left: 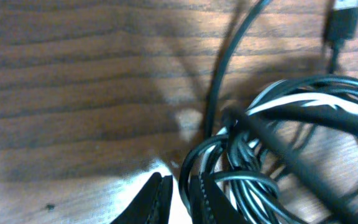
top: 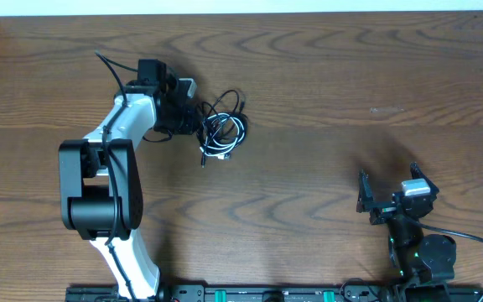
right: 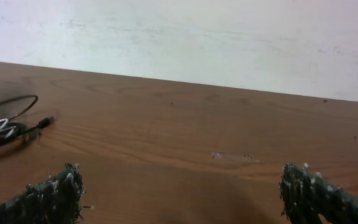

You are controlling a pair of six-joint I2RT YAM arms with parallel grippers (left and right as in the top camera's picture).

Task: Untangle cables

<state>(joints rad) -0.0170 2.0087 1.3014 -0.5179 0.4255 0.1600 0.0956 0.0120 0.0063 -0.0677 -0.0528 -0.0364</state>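
Black cord (top: 225, 106) and white cord (top: 235, 134) lay tangled together in one small heap of loops on the wooden tabletop (top: 325, 75), left of centre and toward its far edge. Up close from the left wrist, the black cord (left: 221, 81) wound in several overlapping rings, with the white cord (left: 298, 99) threaded through the upper part of them and one black strand running straight away across the wood. A small dark plug (left: 344, 22) lay just beyond the heap, apart from the loops.

At the heap's left edge sat the left hand (top: 183, 113). Its two fingertips (left: 178, 186) stood nearly together with only a thin slit between them, right against the nearest black loops; whether a strand was pinched in that slit could not be made out.

Well apart, near the right front of the tabletop, the right hand (top: 390, 190) touched nothing. Its fingers (right: 51, 193) were spread wide over bare wood, and from its wrist camera the heap (right: 5, 127) showed small at the far left, below a pale wall (right: 197, 37).
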